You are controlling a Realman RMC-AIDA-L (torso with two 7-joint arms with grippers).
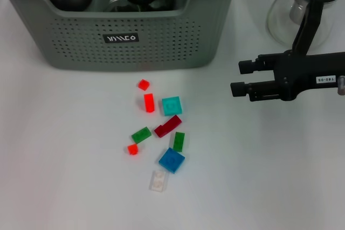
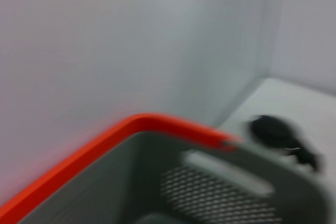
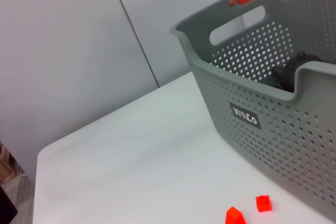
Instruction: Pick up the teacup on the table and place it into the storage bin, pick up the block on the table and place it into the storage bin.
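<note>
Head view: my right gripper [image 1: 235, 78] hovers empty, jaws wide apart, pointing left. The blocks [image 1: 159, 133] lie scattered ahead of and below its tips; the bin [image 1: 124, 41] sits beyond them, teaware already inside. I'd aim at one outlying block, descend straight, and close across its short sides.

Left wrist view: the bin's wall [image 2: 231, 192] and a blurred dark object beyond it; left gripper unseen.

Right wrist view: bin [image 3: 262, 108], two red blocks [image 3: 263, 203] nearby.

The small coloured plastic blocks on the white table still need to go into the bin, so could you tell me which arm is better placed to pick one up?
Probably the right: the right gripper hovers open beside the small coloured plastic blocks. The left gripper is out of the head view, near the grey-green perforated storage bin.
</note>
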